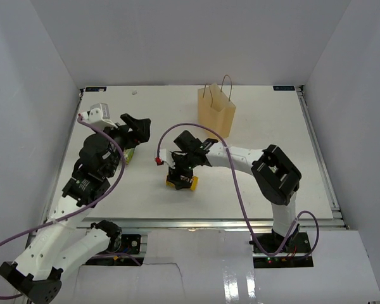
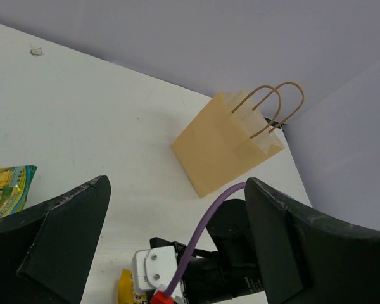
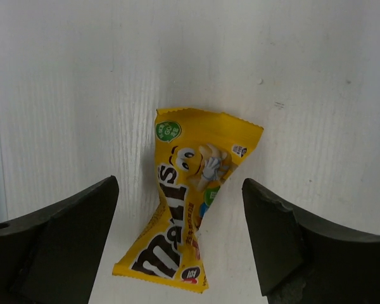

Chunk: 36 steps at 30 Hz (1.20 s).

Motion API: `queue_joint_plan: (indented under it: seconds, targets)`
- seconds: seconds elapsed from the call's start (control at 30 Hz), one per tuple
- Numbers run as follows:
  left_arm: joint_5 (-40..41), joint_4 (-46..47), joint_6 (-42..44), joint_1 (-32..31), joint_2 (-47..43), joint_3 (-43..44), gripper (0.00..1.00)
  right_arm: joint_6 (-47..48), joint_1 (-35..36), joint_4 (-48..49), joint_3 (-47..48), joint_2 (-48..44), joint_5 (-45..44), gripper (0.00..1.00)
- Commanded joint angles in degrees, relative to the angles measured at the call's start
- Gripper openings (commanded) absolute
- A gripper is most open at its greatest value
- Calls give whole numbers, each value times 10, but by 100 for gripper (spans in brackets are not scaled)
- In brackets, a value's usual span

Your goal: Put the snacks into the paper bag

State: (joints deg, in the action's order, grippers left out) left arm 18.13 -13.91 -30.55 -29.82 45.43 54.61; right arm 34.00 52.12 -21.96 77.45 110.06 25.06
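A yellow candy packet [image 3: 189, 212] with brown lettering lies flat on the white table, pinched in at its middle. My right gripper [image 3: 180, 187] hangs open right above it, one finger on each side, not touching. From above, the right gripper [image 1: 179, 171] covers most of the packet [image 1: 183, 183]. The tan paper bag [image 1: 216, 111] stands upright at the back, handles up; it also shows in the left wrist view [image 2: 225, 151]. My left gripper [image 2: 177, 187] is open and empty, raised above the table [image 1: 138, 126]. A green-and-yellow packet [image 2: 6, 189] lies left of it, mostly hidden under the left arm [image 1: 130, 154].
White walls enclose the table on the left, back and right. A purple cable [image 1: 171, 130] loops over the right arm between the gripper and the bag. The table's near edge is a metal rail [image 1: 196, 223].
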Motion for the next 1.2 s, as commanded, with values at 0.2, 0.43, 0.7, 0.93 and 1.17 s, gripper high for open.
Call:
queue_joint_plan:
  seconds: [0.2, 0.43, 0.7, 0.93, 1.17]
  targets:
    - [27, -23, -15, 2, 8, -6, 97, 7, 21, -17, 51, 35, -95, 69]
    - [22, -11, -10, 2, 20, -4, 98, 27, 21, -26, 37, 35, -107, 39]
    - [25, -8, -10, 2, 19, -6, 98, 41, 16, -27, 10, -12, -60, 11]
    - [30, -8, -14, 2, 12, -13, 98, 27, -88, -22, -5, -127, 149, 8]
    - [23, 7, -27, 2, 14, -34, 98, 44, -219, -21, 65, -205, 285, 8]
